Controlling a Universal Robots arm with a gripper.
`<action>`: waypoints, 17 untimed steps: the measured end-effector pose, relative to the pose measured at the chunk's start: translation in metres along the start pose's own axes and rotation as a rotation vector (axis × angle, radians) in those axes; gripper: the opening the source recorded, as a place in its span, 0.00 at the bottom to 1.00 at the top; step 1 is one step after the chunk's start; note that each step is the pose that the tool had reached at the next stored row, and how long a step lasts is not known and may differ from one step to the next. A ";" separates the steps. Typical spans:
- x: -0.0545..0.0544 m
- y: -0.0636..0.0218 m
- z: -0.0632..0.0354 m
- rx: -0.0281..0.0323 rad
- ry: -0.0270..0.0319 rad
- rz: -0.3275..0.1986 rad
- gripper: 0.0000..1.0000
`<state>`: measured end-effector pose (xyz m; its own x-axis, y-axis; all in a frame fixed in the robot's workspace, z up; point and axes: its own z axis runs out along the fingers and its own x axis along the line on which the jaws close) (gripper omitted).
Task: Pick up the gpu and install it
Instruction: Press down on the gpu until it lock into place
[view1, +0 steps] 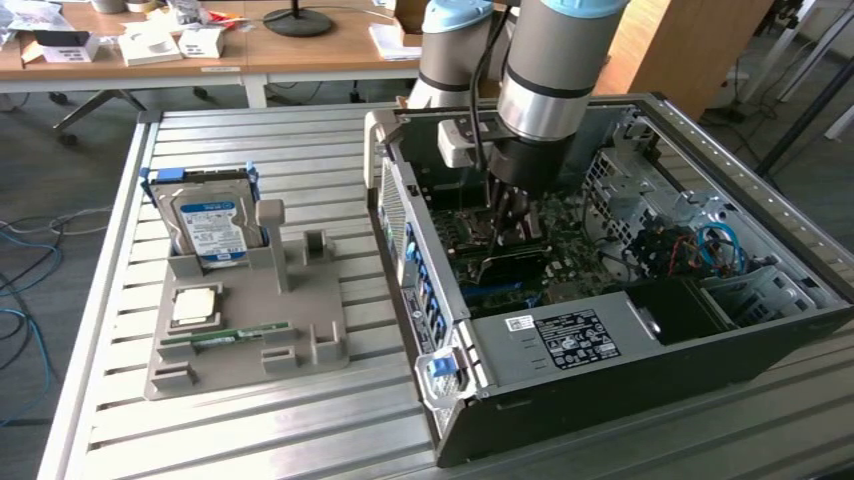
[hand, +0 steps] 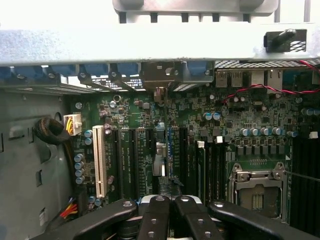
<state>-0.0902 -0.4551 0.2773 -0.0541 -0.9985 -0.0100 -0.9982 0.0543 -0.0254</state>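
We see a metal table built of long silvery slats with grooves between them and a raised rim along its edge at the exterior view's left; two things lie directly on it. A grey holder, a flat plate with upright posts and slots, sits on the half toward the exterior view's left, set back from that edge. A dark computer case lies on its side, open side up, on the other half; it reaches from the far edge well toward the near one, a little askew to the slats. We find a strip of bare slats between holder and case, so they do not touch.
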 end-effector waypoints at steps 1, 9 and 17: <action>0.000 0.0000 0.0008 0.0003 -0.0006 0.000 0.11; 0.000 0.0001 0.0036 0.0000 0.0001 0.000 0.11; -0.004 0.0016 0.0044 0.0001 -0.0002 0.000 0.11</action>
<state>-0.0915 -0.4511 0.2729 -0.0539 -0.9985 -0.0102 -0.9982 0.0541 -0.0255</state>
